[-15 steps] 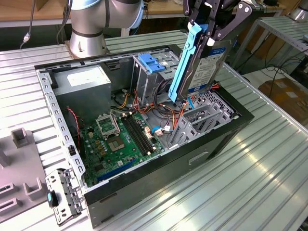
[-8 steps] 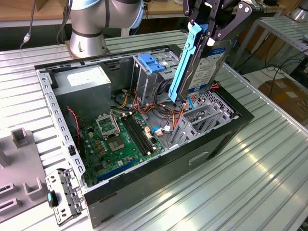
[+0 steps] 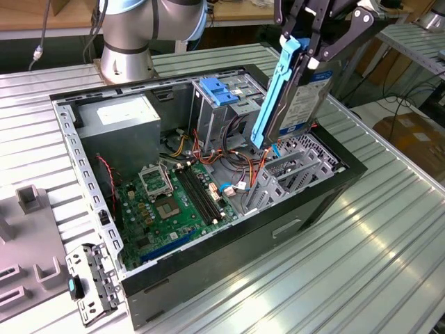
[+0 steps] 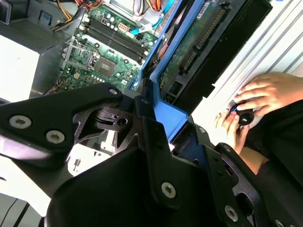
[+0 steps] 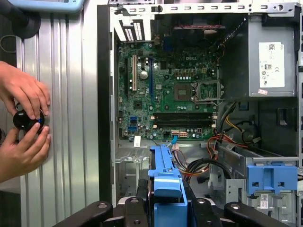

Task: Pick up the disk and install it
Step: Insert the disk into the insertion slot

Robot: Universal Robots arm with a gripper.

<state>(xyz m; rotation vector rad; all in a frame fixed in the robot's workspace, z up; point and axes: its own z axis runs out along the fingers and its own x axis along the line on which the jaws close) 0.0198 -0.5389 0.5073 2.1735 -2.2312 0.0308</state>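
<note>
Nearest in the exterior view, a ridged metal table [image 3: 361,264] carrying an open computer case [image 3: 229,254]. Inside, toward the exterior view's left, a green motherboard [image 3: 167,202] lying flat on the case floor; toward the exterior view's right, a grey drive cage [image 3: 285,174]. Directly above that cage, the disk [image 3: 302,104], held on end and slightly tilted, blue side rail [image 3: 274,97] toward the camera, lower end just over the cage top; touching or not, impossible to tell. At the disk's upper end, the gripper [image 3: 306,49], black fingers [image 4: 154,142] closed on the disk from both sides. Further back in the case, a grey power supply [image 3: 122,129] with a white sticker and a light-blue bracket [image 3: 219,90]. Farthest, the arm's silver base [image 3: 128,42] behind the case. In the first wrist view, beside the case, one hand [image 5: 23,92] and another hand [image 5: 26,149] around a small black knob [image 5: 27,119].
</note>
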